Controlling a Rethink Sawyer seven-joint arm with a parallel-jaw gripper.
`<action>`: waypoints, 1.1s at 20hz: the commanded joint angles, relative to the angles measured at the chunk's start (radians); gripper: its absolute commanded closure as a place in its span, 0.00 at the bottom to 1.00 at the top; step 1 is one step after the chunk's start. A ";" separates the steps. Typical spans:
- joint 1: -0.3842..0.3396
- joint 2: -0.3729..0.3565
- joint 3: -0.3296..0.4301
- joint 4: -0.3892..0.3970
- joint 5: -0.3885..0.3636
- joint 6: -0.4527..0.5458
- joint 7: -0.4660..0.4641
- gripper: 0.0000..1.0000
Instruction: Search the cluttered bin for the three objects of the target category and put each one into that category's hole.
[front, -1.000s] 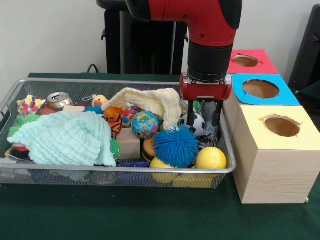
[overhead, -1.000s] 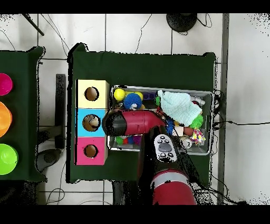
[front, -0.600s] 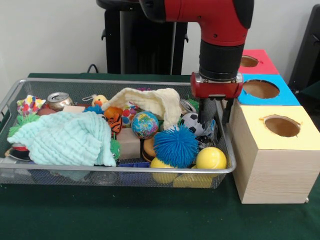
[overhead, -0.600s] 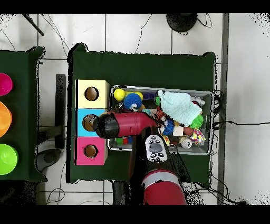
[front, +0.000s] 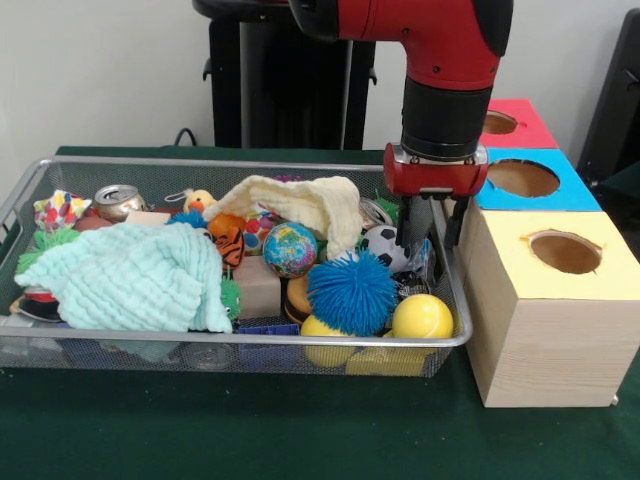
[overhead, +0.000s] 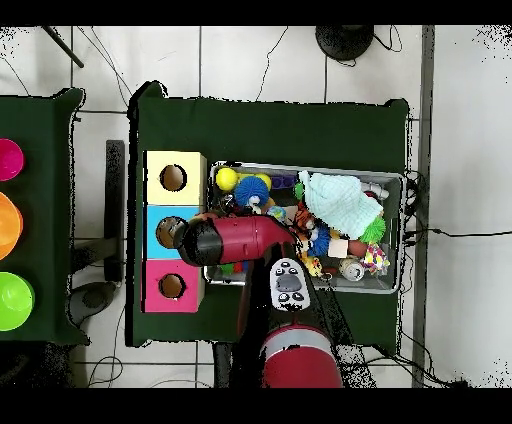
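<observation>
Whether the jaws were clenched or released could not be told. They hung at the right rim of the bin (front: 458, 305), between the soccer ball (front: 383, 246) and the blue box (front: 560, 195). Any carried item should be centred over the box's hole (front: 521, 178) and cleared of the rim before release.

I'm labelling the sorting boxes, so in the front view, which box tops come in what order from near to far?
Yellow-topped box → blue-topped box → red-topped box. Each top has one round hole, and the three boxes stand in a row beside the wire bin.
</observation>
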 joint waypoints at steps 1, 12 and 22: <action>-0.016 0.070 0.009 0.053 0.019 -0.077 0.177 0.00; -0.069 0.090 0.005 0.037 -0.015 -0.088 0.127 0.00; -0.093 0.068 0.009 0.033 -0.026 -0.056 0.103 0.00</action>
